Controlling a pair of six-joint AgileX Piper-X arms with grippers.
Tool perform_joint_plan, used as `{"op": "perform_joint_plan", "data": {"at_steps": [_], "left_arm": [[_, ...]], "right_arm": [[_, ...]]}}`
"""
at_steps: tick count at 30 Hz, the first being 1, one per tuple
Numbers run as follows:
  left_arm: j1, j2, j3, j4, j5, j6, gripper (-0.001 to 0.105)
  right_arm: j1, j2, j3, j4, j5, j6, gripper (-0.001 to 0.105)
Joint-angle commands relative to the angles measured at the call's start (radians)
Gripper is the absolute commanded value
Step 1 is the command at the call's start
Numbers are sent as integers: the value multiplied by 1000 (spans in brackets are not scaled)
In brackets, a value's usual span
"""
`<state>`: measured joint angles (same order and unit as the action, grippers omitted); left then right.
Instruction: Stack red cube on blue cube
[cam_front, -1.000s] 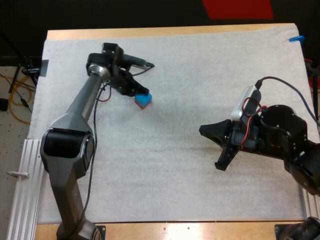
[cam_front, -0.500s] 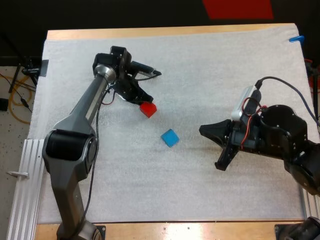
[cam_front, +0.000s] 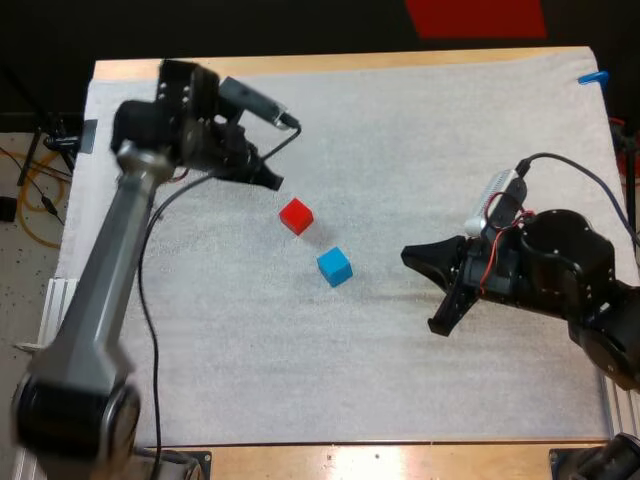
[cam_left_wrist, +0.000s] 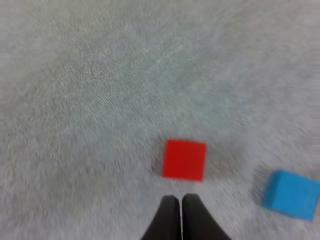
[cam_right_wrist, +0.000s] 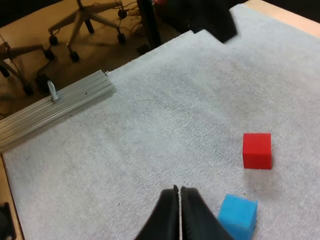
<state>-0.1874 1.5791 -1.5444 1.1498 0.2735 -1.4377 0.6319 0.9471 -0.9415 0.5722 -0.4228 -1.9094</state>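
Left end effector (cam_left_wrist: 180, 198) closed, fingers touching, holding nothing; tips well away from red cube (cam_left_wrist: 184, 160), high above mat. Red cube flat on white mat (cam_front: 420, 140), left of centre in high view. Blue cube (cam_front: 335, 267) near it, apart, not stacked, toward right arm. Right end effector (cam_right_wrist: 178, 190) closed too, empty, tips high above mat, well away from blue cube.
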Motion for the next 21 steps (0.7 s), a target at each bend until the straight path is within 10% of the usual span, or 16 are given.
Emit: {"op": "perform_joint_plan", "data": {"at_steps": [1, 21], "left_arm": [[-3, -81, 51, 5, -17, 6, 0], [-3, -922, 528, 14, -17, -1, 0]], "right_arm": [[2, -4, -10, -10, 1, 5, 0], [2, -4, -10, -10, 42, 5, 0]]}}
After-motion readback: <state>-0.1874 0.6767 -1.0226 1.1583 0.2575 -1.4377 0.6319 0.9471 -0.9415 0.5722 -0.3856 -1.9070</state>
